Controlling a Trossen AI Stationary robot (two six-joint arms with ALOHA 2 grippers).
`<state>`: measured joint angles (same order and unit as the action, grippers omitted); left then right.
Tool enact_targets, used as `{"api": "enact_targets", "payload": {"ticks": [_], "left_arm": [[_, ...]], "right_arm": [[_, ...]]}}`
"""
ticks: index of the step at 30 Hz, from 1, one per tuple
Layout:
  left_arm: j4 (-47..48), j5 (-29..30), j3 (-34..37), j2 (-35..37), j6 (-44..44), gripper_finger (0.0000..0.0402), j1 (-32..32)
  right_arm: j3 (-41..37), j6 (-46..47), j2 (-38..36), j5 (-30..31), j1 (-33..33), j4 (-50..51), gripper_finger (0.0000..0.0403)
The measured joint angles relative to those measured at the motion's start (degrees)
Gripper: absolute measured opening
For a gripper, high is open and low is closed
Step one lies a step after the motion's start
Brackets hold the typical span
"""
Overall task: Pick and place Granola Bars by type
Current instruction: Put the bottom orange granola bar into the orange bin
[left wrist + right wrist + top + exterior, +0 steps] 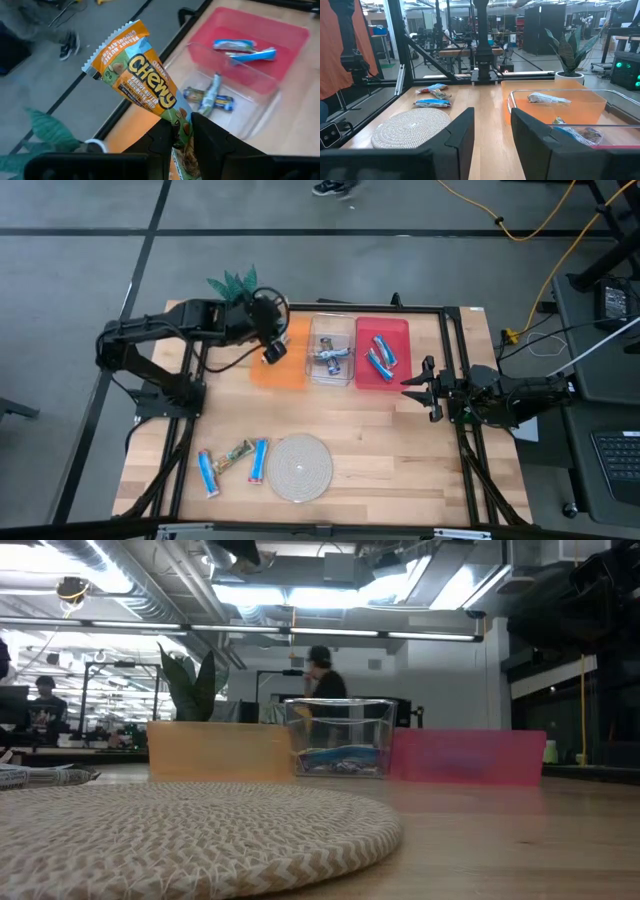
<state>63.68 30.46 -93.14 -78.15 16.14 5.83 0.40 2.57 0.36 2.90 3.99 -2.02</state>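
My left gripper hangs above the orange bin at the table's far side, shut on a green-and-orange "Chewy" granola bar. The clear bin beside it holds silvery-blue bars. The red bin holds blue bars. Three more bars lie flat on the table near its front left: two blue ones and a green-and-tan one. My right gripper waits open at the table's right, nothing between its fingers. My left gripper pinches the bar near one end between its two fingers. The fingers come slanting down from the table's left. The bar's long free part juts out past the fingertips, lifted clear above the orange bin.
A round woven mat lies near the front edge, right of the loose bars. A green plant stands just beyond the orange bin. A black frame runs along the table's edges. Bare wood lies between the bins and the mat.
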Motion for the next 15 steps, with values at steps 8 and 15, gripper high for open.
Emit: {"api": "enact_targets", "payload": {"ticks": [8,15], "left_arm": [[1.23,-0.12,0.00,-0.56,-0.44,0.0061,6.68],[1.77,-2.02,-0.02,-3.40,-1.89,0.0061,10.74]], "right_arm": [[0.00,-0.02,-0.02,0.00,0.02,0.01,0.0132],[0.00,0.00,0.00,0.00,0.02,0.02,0.0132]]}}
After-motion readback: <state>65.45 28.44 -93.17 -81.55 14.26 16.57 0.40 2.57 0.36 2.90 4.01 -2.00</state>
